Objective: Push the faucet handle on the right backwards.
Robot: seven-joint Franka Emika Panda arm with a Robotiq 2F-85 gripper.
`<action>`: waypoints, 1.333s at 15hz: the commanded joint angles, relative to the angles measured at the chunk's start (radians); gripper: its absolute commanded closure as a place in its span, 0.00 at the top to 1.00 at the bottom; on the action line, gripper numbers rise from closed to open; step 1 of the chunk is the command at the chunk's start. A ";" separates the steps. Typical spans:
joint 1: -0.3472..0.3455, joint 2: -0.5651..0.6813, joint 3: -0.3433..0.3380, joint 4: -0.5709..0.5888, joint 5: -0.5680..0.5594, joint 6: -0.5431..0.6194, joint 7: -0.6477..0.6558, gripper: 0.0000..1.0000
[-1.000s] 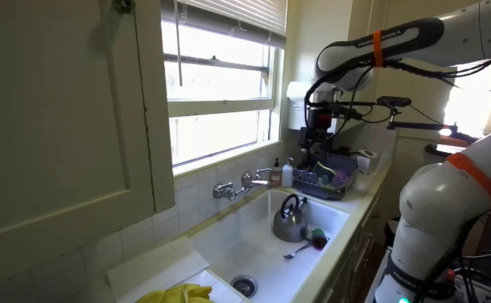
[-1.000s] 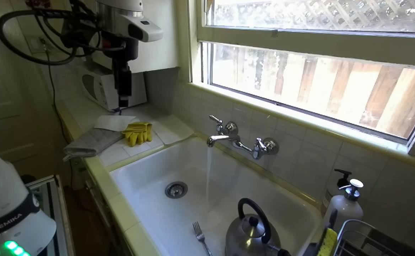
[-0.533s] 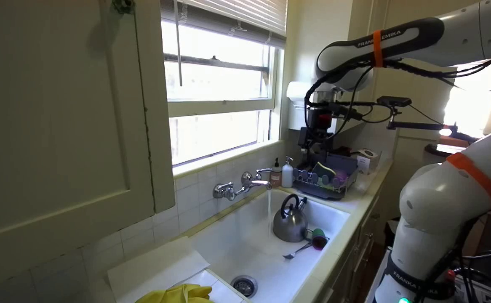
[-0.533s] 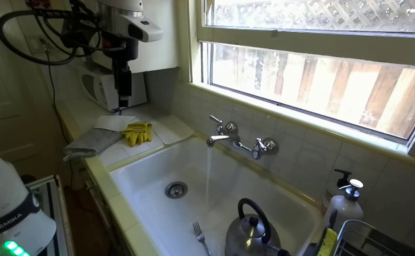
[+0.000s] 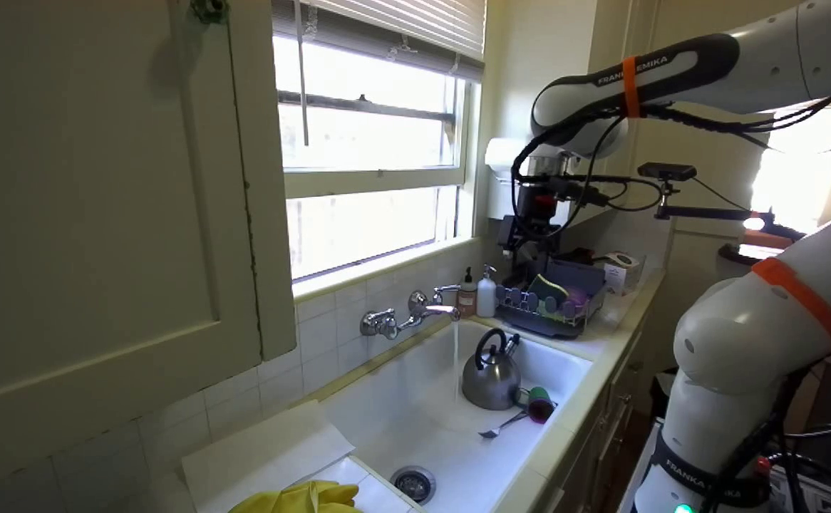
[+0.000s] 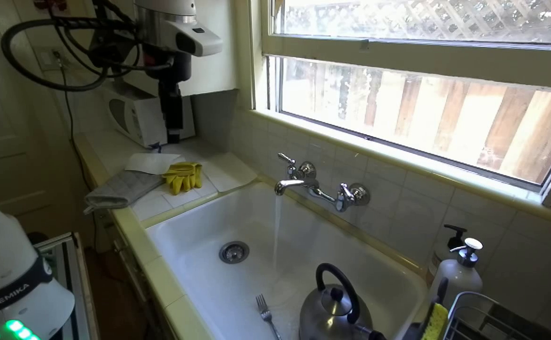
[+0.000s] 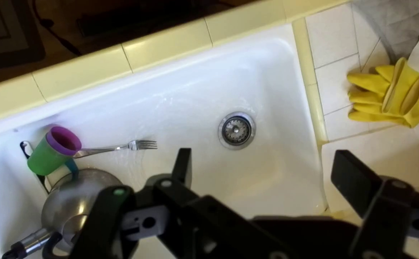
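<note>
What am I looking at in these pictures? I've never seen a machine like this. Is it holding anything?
This is a robot arm with a gripper at its end, working at a kitchen sink. Two pictures come from cameras standing apart from the robot; the third looks down from its wrist, so the gripper looms large there. Its jaws are spread wide, with nothing held. In the sink are a kettle, a fork and a green-and-purple cup. Water runs from the faucet. Yellow gloves lie on the counter.
</note>
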 commanded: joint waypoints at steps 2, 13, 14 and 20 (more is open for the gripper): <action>-0.041 0.173 0.012 0.044 0.015 0.232 0.051 1.00; -0.063 0.553 0.022 0.208 -0.030 0.591 0.168 1.00; -0.070 0.585 0.017 0.230 -0.036 0.596 0.183 1.00; -0.069 0.604 0.010 0.242 -0.019 0.587 0.179 1.00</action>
